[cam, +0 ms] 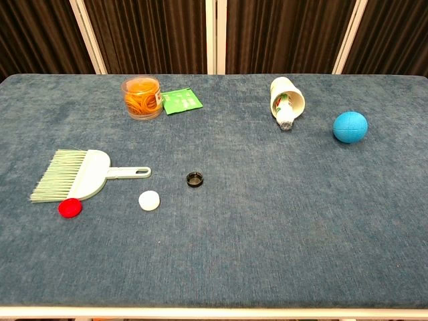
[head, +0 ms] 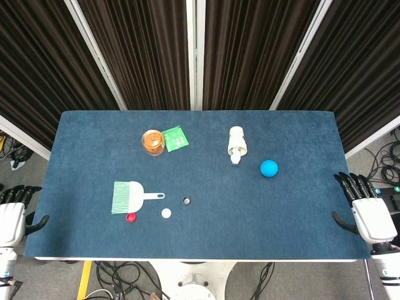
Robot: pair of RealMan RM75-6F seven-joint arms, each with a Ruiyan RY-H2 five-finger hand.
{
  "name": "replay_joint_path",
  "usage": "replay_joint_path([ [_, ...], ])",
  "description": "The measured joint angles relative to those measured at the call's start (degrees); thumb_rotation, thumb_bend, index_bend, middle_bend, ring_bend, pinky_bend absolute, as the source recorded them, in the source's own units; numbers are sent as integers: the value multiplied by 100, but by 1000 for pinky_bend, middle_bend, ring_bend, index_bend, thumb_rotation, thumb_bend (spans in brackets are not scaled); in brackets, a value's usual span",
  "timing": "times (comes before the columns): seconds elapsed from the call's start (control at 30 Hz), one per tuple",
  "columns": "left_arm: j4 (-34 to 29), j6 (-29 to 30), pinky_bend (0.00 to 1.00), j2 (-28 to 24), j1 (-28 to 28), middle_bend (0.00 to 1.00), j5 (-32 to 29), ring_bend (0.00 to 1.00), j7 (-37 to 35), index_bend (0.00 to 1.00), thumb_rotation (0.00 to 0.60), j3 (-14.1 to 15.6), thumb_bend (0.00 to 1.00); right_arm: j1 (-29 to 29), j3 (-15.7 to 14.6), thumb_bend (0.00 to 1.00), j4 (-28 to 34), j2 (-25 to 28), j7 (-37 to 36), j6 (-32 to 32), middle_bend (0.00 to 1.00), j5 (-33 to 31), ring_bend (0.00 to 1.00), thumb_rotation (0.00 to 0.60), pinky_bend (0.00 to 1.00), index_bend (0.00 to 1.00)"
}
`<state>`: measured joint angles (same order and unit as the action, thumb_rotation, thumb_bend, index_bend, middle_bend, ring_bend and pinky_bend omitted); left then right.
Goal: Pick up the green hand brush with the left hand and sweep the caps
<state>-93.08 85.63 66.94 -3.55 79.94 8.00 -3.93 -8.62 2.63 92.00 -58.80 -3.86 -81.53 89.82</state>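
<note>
Fingers of the left hand (head: 12, 215) and right hand (head: 369, 212) hang released beside the blue carpeted table (head: 300, 206), dark curtains (head: 150, 50) behind.

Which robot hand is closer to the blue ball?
The right hand. It sits at the table's right edge, just past the blue ball. The left hand is far across at the opposite edge.

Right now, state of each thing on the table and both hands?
brush: flat, untouched, handle pointing right
red cap: at the bristles' edge
white cap: flat, alone
black cap: open side up
jar: upright
packet: flat
bottle: on its side
ball: resting
left hand: open, off the table
right hand: open, off the table
</note>
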Motion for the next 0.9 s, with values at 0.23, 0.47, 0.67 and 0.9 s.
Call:
replay_joint_path([
  [0.23,129,-88,181,54,-53,242,-30,159,-28,244,600,-22,189,-35,8,207,74,-23,101,81,68,-66,0,600,0,0],
  [0.47,143,-267,181,54,-203,242,-56,159,-84,244,600,-111,177,-22,30,200,119,3,104,37,68,-86,0,600,0,0],
  [0.67,158,-722,235,34,-700,250,1,213,-180,244,600,-335,172,-87,62,203,142,54,137,40,68,-11,0,600,0,0],
  [0.9,237,-1659,731,169,-1604,334,-78,531,-300,311,600,-718,171,-66,52,205,94,65,57,-23,68,21,0,600,0,0],
])
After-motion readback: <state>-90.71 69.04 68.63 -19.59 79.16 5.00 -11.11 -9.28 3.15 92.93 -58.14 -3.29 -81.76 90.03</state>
